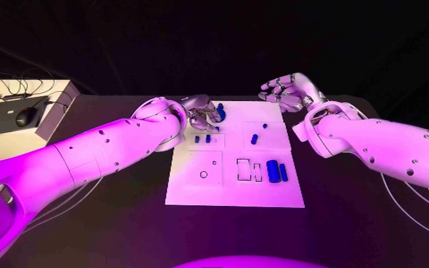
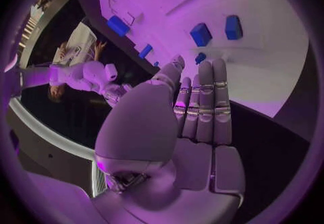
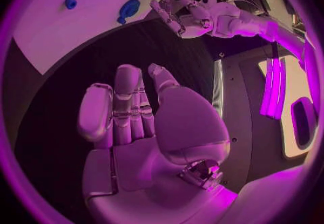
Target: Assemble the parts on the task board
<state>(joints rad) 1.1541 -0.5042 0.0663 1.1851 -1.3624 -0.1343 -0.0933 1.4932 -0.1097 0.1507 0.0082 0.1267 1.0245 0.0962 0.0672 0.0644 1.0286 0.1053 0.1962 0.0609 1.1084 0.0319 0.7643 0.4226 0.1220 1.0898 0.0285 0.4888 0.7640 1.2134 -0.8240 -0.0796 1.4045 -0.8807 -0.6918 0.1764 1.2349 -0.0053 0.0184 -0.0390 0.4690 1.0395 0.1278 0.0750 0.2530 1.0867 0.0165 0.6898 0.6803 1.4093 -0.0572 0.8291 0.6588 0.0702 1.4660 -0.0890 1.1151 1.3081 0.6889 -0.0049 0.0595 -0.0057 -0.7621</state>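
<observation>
The white task board [image 1: 234, 190] lies in the middle of the black table. Several small blue parts sit on it: one at the far left [image 1: 221, 111], two small ones side by side [image 1: 202, 138], one mid-board [image 1: 254, 138], and two long ones [image 1: 277, 171] near the right edge beside empty outlined slots [image 1: 243, 169]. My left hand [image 1: 201, 115] hovers over the board's far left corner, just beside the far-left part; its fingers [image 2: 202, 100] are stretched out and hold nothing. My right hand [image 1: 287, 93] hangs beyond the board's far right corner with its empty palm [image 3: 145, 148] showing.
A pale box [image 1: 56, 103] with a dark mouse [image 1: 26, 116] and cables stands at the table's left edge. A cable [image 1: 393, 196] runs along the table at the right. A small ring mark [image 1: 203, 174] sits on the board's near left.
</observation>
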